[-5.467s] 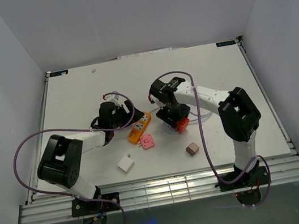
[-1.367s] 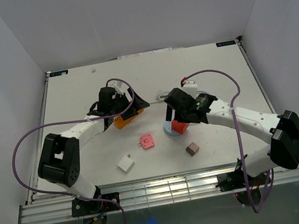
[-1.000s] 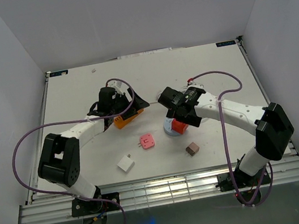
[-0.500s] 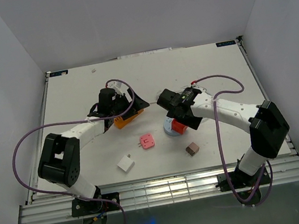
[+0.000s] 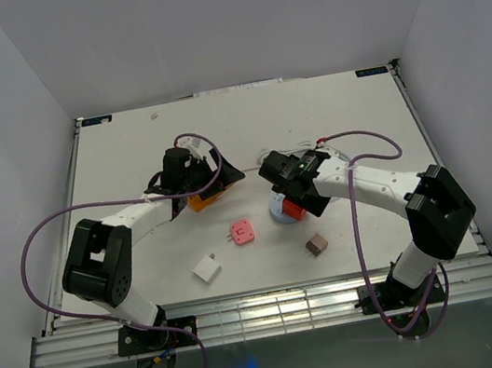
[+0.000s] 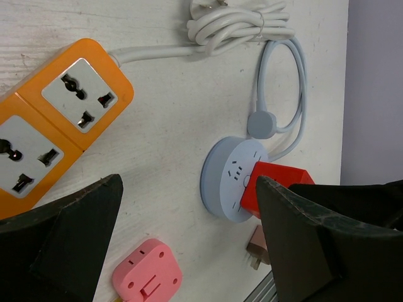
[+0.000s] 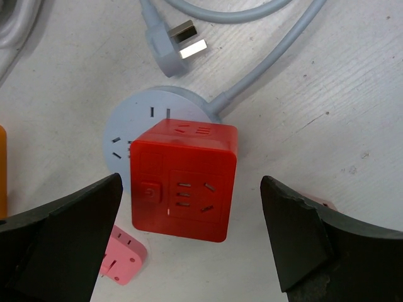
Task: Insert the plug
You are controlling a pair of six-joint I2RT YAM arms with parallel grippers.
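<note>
— Where is the red plug cube (image 7: pixel 182 182)?
— On top of the round socket (image 7: pixel 135 123), overhanging its edge.
— And the pincers?
— The right pincer (image 7: pixel 189 214) hangs above the socket, spread wide around the cube without touching it. The left pincer (image 6: pixel 189 189), left of the socket, is spread and empty.

The orange power strip (image 5: pixel 200 201) now lies farther back and left, beneath the left gripper (image 6: pixel 189 182). The right arm (image 5: pixel 373 183) stretches low instead of folded, its fingers (image 7: pixel 302 233) much wider.
</note>
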